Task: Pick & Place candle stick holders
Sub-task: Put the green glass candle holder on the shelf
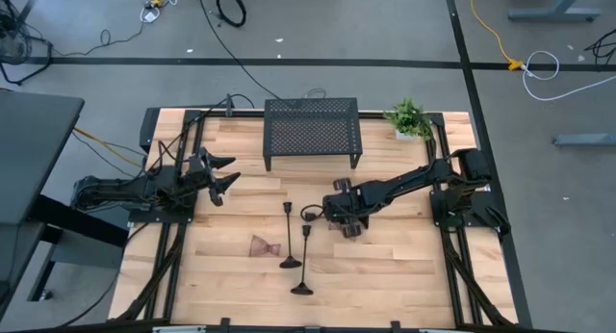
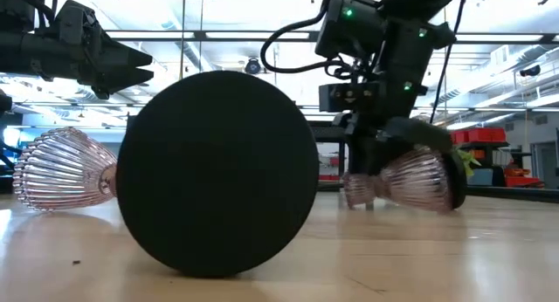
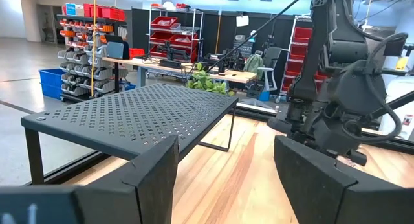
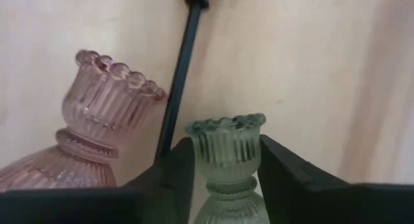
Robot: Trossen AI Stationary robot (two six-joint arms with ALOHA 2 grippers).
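Wood planks fill the middle of the high view, and your right gripper (image 1: 346, 223) sits at centre frame, fingers pressed around the greenish glass holder (image 4: 225, 160). A pinkish holder (image 4: 90, 130) and a black stem (image 4: 180, 75) lie just beside it, at left in the wrist view. Lift carelessly and you could knock either one rolling. Your left gripper (image 1: 223, 177) waits released at left of the high view, near the mesh rack (image 1: 312, 129).

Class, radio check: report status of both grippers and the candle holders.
Right gripper closing around green glass holder. Left gripper open, waiting beside rack. Pink holder and black stem close alongside.
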